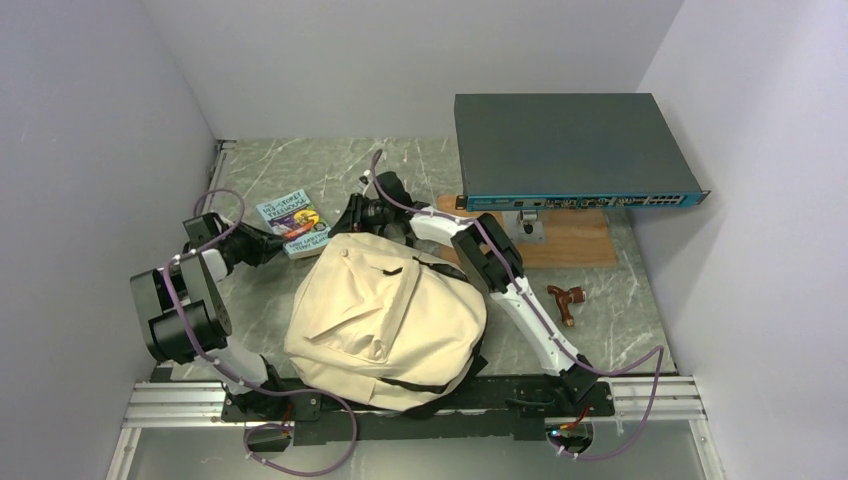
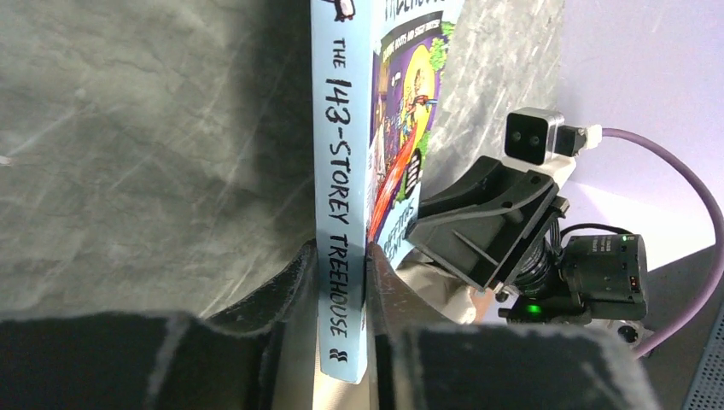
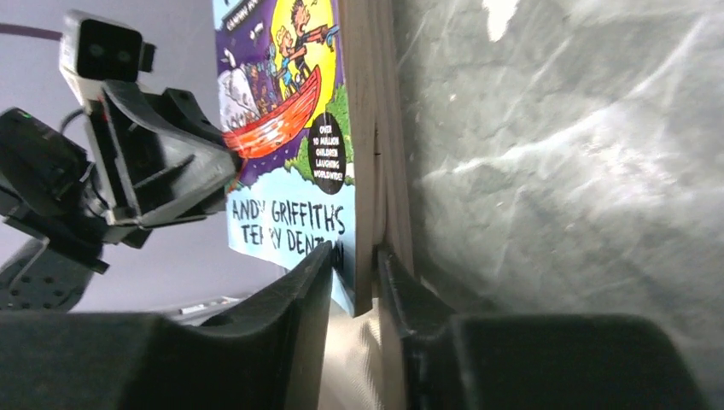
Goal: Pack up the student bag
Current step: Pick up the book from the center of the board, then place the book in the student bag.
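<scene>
Book (image 2: 341, 213) spine reads "THE 143-STOREY TREEHOUSE"; its cover names "ANDY GRIFFITHS".

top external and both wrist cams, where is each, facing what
top external: above and behind, looking down; left arm, right arm, student bag, book.
left wrist: on left arm, along its end effector at the book's spine; right arm beyond.
right wrist: on right arm, along its end effector at the pages; left arm beyond.
shared: all see the book

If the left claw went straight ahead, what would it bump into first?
The book: its spine sits clamped in the left claw. Beyond it, probably the right claw, though depth is unclear.
</scene>
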